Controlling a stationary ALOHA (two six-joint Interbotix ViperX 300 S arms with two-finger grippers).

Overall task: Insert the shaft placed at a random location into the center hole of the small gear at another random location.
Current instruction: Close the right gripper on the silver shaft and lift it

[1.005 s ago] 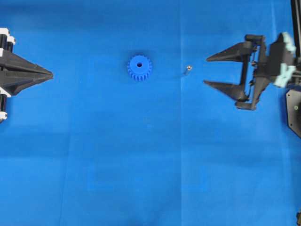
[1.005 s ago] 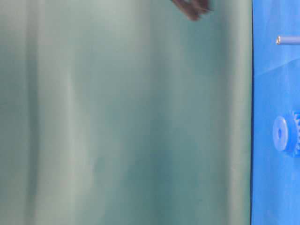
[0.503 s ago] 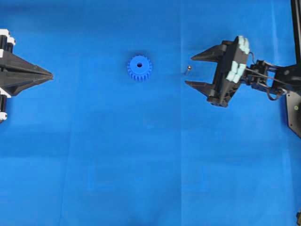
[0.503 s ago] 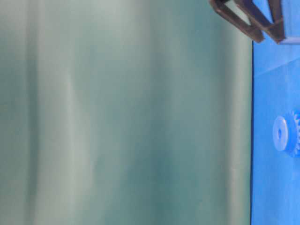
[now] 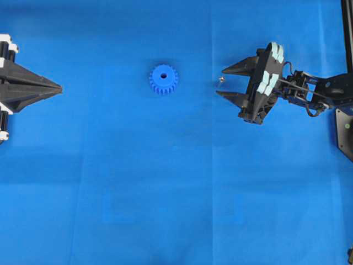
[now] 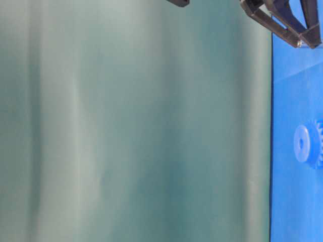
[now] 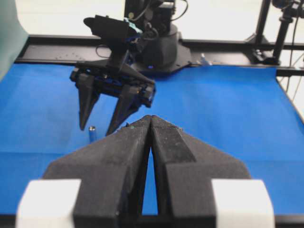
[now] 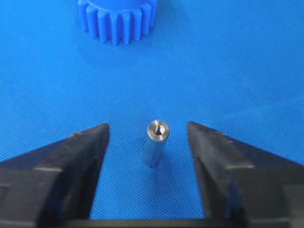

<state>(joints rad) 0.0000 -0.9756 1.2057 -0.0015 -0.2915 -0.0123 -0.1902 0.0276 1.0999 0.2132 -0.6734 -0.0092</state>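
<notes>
A small bright blue plastic toothed gear (image 5: 163, 80) with a raised hub and a dark round centre hole (image 5: 163, 76) lies flat on the blue cloth-covered desk (image 5: 165, 193), nearer the far edge than the near one. Well to its right stands a tiny silvery metal shaft (image 5: 220, 80). The black right gripper (image 5: 222, 81) has its jaws spread, their tips on either side of the shaft without touching it. At the desk's left edge the black left gripper (image 5: 59, 87) rests with its jaws pressed together, pointing toward the gear.

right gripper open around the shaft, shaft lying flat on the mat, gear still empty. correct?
One error: the shaft stands upright on its end, not flat; the right wrist view shows its top face. The rest holds: the right gripper is open with a finger on each side of it, not touching, and the small gear has an empty center hole.
</notes>
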